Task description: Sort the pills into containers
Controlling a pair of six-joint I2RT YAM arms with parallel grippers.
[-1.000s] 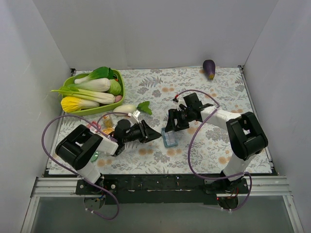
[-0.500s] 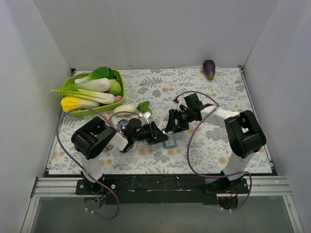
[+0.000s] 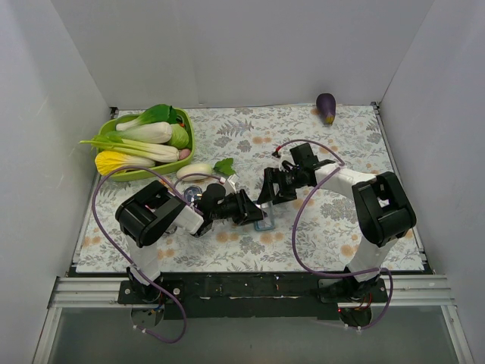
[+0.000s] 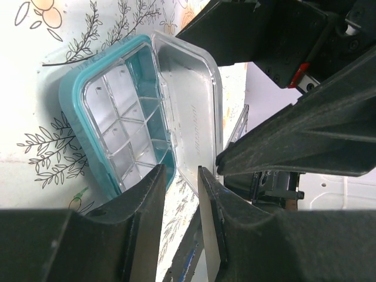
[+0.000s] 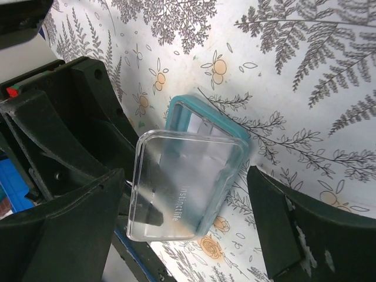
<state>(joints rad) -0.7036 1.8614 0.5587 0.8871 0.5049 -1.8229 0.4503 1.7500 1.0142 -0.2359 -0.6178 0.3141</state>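
A rectangular blue-rimmed tray (image 4: 117,135) with several empty compartments lies on the patterned cloth at the table's middle (image 3: 264,222). Its clear hinged lid (image 4: 191,100) stands raised. My left gripper (image 4: 181,173) is nearly shut, with the lid's lower corner between its tips. In the top view it reaches in from the left (image 3: 254,212). My right gripper (image 5: 188,217) is open wide and empty, its fingers either side of the tray (image 5: 176,111) and lid (image 5: 182,188), just above them (image 3: 267,196). No pills show. The other small containers are mostly hidden under the left arm.
A green basket (image 3: 184,155) of leafy vegetables stands at the back left. A white radish (image 3: 201,168) lies beside the left arm. A purple eggplant (image 3: 326,108) lies at the back right. Purple cables loop round both arms.
My left arm moved a little to the right at the tray and its jaws narrowed on the lid. The right gripper stayed over the tray.
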